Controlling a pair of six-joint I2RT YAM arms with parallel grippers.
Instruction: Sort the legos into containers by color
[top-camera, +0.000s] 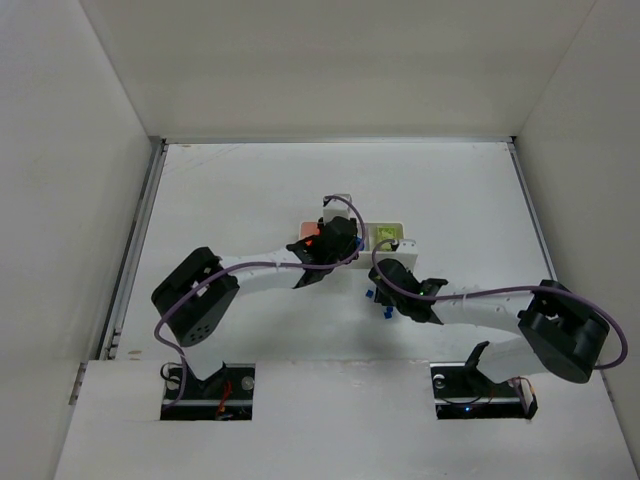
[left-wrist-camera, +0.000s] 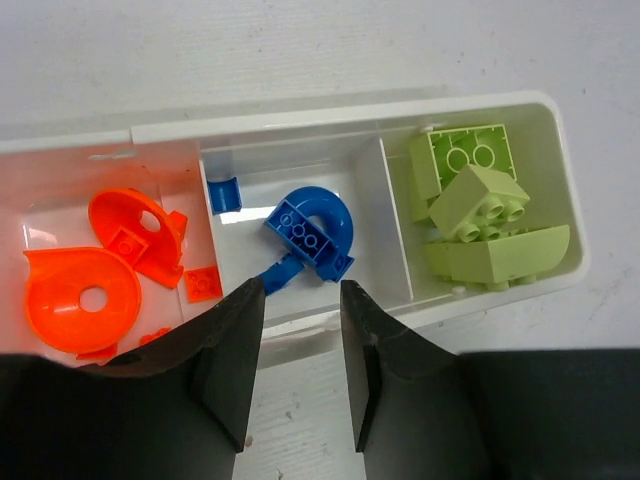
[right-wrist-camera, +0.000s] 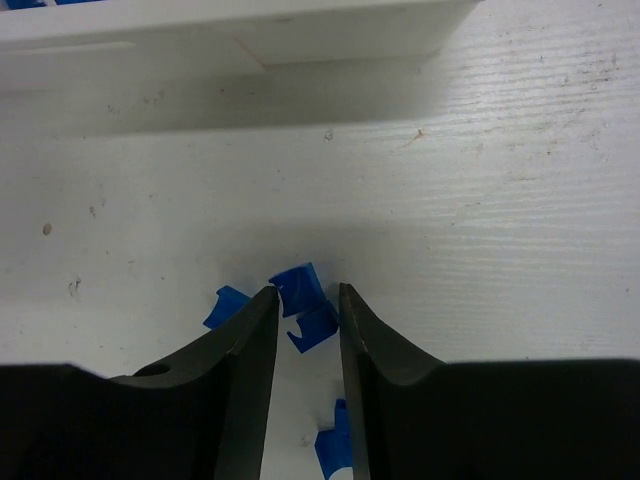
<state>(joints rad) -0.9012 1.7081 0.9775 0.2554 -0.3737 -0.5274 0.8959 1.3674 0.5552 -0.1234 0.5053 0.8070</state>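
The white tray (left-wrist-camera: 330, 110) has three compartments: orange legos (left-wrist-camera: 100, 270) on the left, blue legos (left-wrist-camera: 315, 230) in the middle, lime-green legos (left-wrist-camera: 480, 210) on the right. My left gripper (left-wrist-camera: 303, 300) is open and empty, just above the tray's near wall by the blue compartment. My right gripper (right-wrist-camera: 308, 295) is down on the table. Its fingers are closing on two small blue legos (right-wrist-camera: 300, 288) pressed together between the tips. A third blue piece (right-wrist-camera: 225, 305) lies just left of the left finger, and another (right-wrist-camera: 335, 445) lies between the fingers nearer the wrist.
The tray (top-camera: 405, 240) sits mid-table under my left gripper (top-camera: 335, 235). My right gripper (top-camera: 383, 297) is just in front of it, with blue pieces (top-camera: 388, 313) beside it. The tray's near wall (right-wrist-camera: 240, 25) runs across the top of the right wrist view. White walls enclose the table.
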